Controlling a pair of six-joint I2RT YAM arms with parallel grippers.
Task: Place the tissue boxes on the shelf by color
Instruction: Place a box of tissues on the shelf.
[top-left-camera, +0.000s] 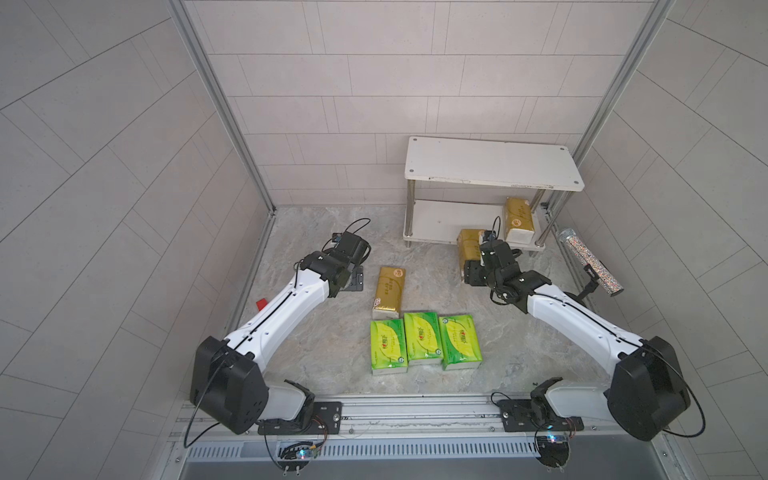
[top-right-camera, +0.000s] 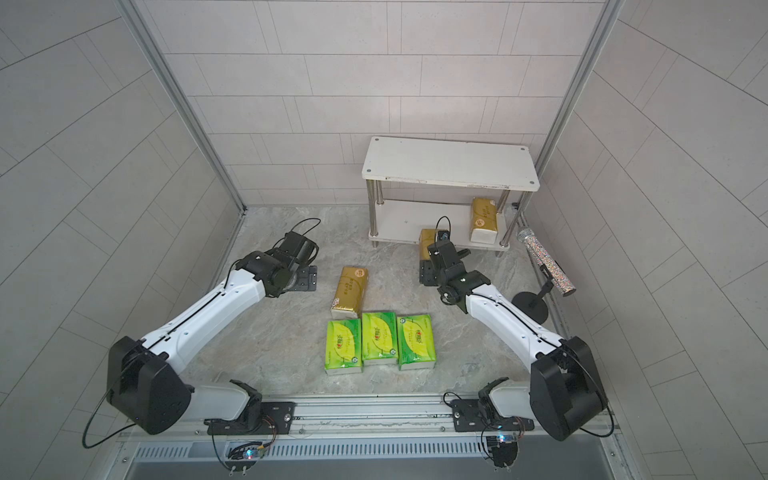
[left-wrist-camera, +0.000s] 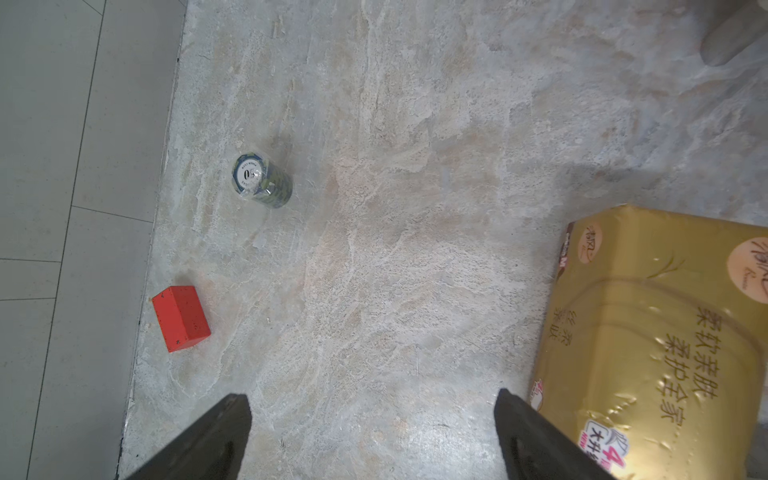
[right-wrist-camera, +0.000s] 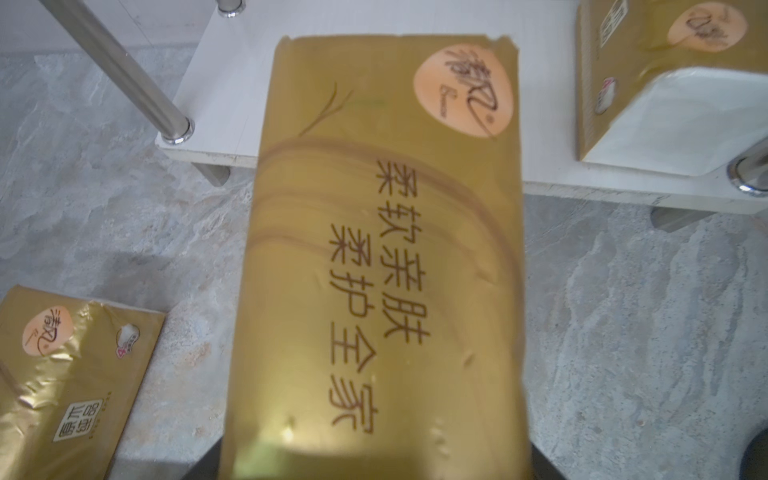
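The shelf (top-left-camera: 490, 162) (top-right-camera: 449, 162) stands at the back right, and one gold tissue box (top-left-camera: 518, 222) (top-right-camera: 484, 218) lies on its lower board (right-wrist-camera: 232, 83). My right gripper (right-wrist-camera: 376, 457) is shut on a second gold tissue box (right-wrist-camera: 374, 249) (top-left-camera: 468, 245), whose far end reaches over the lower board's front edge. A third gold box (top-left-camera: 388, 289) (left-wrist-camera: 665, 340) lies on the floor mid-table. Three green boxes (top-left-camera: 388, 347) (top-left-camera: 422, 343) (top-left-camera: 460, 340) sit side by side in front of it. My left gripper (left-wrist-camera: 372, 399) hangs open and empty just left of the floor gold box.
A red block (left-wrist-camera: 180, 318) (top-left-camera: 262, 303) and a small stack of chips (left-wrist-camera: 262, 180) lie near the left wall. A glittery microphone (top-left-camera: 590, 262) on a black stand leans beside the shelf's right posts. Tiled walls close in three sides.
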